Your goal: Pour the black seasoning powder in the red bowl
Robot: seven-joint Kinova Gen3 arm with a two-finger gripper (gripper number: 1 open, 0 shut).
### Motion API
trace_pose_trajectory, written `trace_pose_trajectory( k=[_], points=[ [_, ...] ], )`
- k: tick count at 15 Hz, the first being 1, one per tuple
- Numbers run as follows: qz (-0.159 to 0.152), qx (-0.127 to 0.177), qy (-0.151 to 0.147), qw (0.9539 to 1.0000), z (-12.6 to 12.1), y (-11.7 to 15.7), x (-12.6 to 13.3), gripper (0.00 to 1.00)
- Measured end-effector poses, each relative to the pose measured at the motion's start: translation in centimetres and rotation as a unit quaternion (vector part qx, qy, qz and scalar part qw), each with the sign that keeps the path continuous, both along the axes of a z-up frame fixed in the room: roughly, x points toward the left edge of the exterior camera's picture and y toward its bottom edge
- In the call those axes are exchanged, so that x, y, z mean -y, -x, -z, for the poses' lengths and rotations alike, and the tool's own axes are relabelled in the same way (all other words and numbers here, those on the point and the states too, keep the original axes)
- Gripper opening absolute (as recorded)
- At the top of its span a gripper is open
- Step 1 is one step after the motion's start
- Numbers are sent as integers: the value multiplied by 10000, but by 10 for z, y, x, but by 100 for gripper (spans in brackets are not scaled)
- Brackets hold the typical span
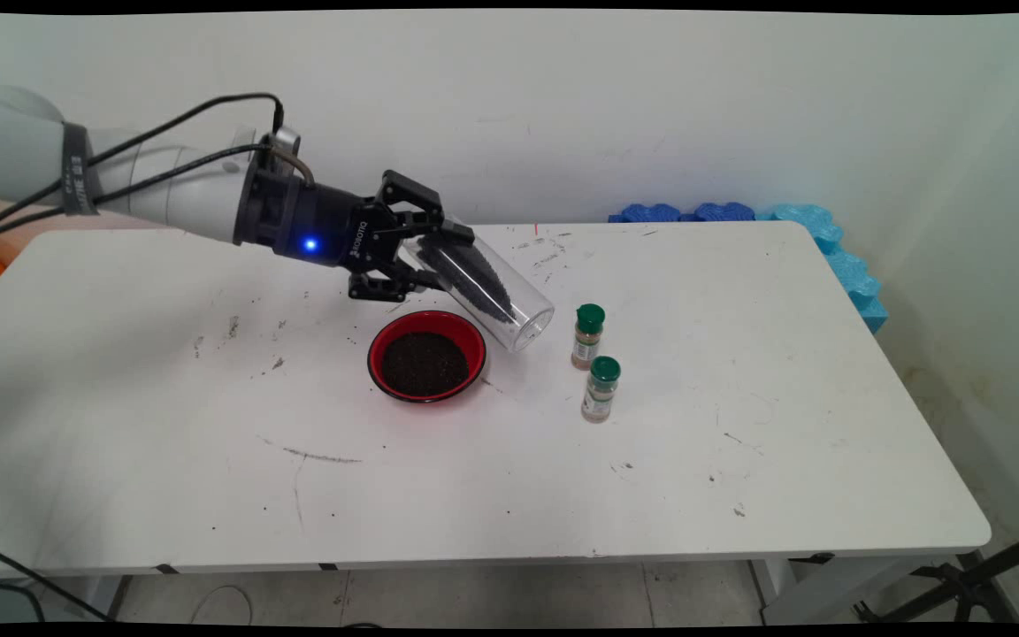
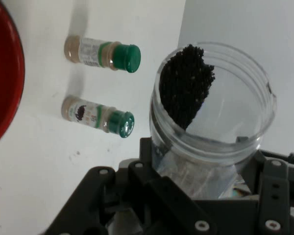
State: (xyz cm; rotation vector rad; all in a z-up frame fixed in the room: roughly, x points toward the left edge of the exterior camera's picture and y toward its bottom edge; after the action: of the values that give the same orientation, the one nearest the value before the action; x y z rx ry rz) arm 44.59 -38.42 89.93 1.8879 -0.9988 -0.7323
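My gripper (image 1: 443, 257) is shut on a clear plastic jar (image 1: 509, 305), held tilted with its closed bottom pointing down and to the right. Black grains (image 2: 186, 85) lie along the jar's lower side, close to the mouth. Just below and left of the jar's bottom stands a red bowl (image 1: 426, 356) with a heap of the same black grains in it. In the hand view the jar (image 2: 213, 127) rises from between the gripper's linkage, and the red bowl's rim (image 2: 12, 78) shows at the left edge.
Two small spice bottles with green caps stand to the right of the bowl, one (image 1: 588, 335) farther back, one (image 1: 601, 388) nearer. Blue foam pieces (image 1: 828, 243) line the table's far right corner. Dark specks dot the white table (image 1: 739, 460).
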Motion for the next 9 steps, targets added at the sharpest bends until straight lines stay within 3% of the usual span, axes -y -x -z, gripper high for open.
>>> trace_pose_trajectory(
  k=[3, 5, 8, 9],
  points=[
    [342, 366, 476, 9976, -11, -1, 2, 0],
    [575, 583, 797, 9934, -19, 0, 3, 0],
    [981, 870, 1331, 9824, -32, 3, 3, 0],
    [1162, 982, 1567, 9759, -37, 5, 3, 0]
  ],
)
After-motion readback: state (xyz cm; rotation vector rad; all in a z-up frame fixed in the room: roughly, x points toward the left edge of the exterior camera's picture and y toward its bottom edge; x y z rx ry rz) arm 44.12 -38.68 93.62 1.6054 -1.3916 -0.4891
